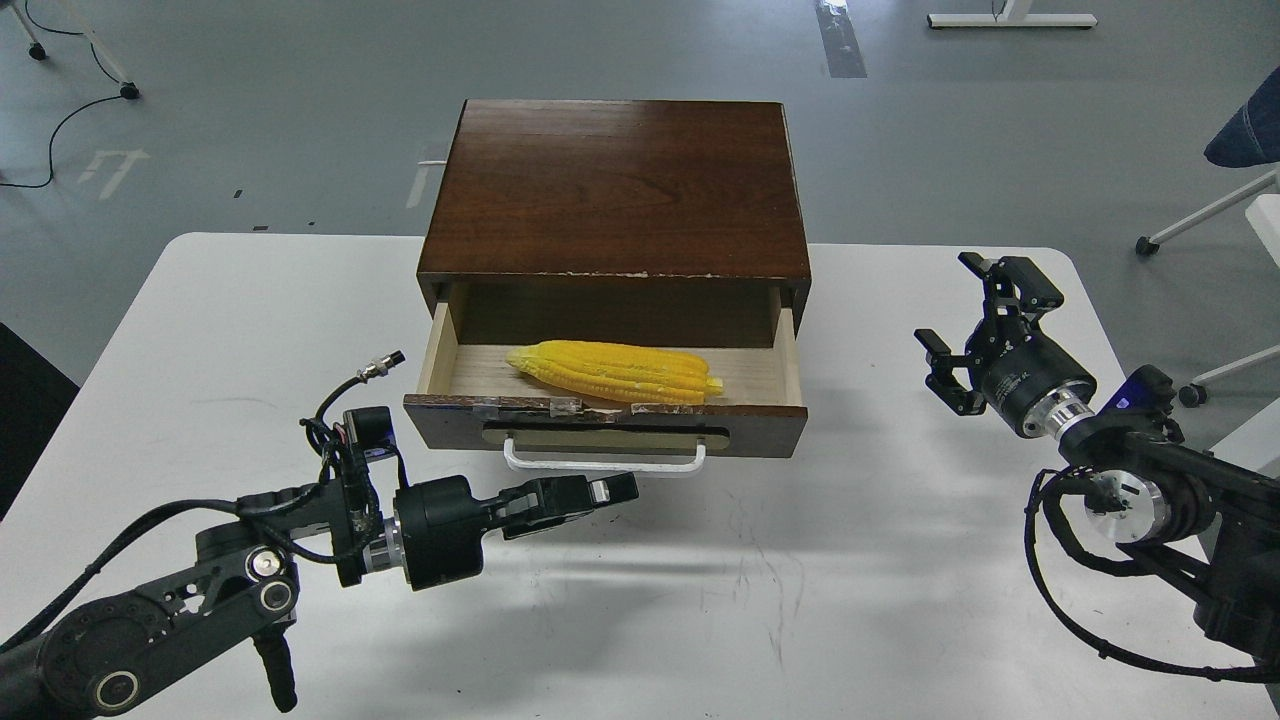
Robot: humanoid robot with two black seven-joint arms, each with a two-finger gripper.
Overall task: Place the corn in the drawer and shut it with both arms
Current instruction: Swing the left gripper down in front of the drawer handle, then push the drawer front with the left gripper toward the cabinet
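Observation:
The yellow corn (612,371) lies on its side inside the open drawer (606,425), on the pale wood bottom, tapered end to the left. The drawer sticks out of a dark brown cabinet (615,190). Its white bar handle (604,461) faces me. My left gripper (615,492) is raised over the table just in front of the handle, pointing right, fingers close together and empty. My right gripper (978,312) is open and empty, raised well to the right of the drawer.
The cabinet stands on a white table (700,580). The table's right edge is close to my right arm. Grey floor, a chair base (1190,390) and cables lie beyond.

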